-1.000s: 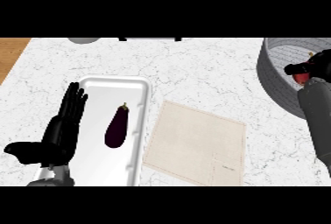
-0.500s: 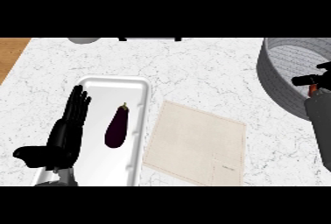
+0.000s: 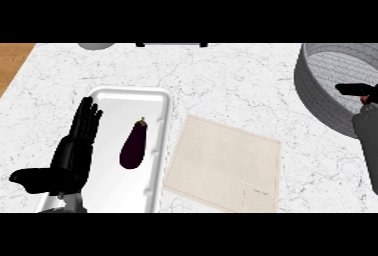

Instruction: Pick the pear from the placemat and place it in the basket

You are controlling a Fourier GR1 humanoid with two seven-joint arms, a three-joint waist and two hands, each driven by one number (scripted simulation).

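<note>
Left hand (image 3: 70,152) fingers straight; right hand (image 3: 357,90) over basket (image 3: 319,102).

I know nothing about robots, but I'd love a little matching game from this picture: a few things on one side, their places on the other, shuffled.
Things:
1. eggplant
2. placemat
3. basket
4. left hand

Places:
A. far right of the counter
B. over the tray's left rim
C. lying in the white tray
D. flat, just right of the tray

Pairs: 1-C, 2-D, 3-A, 4-B

Right robot hand (image 3: 356,90) now farther right over basket (image 3: 314,95).
</note>
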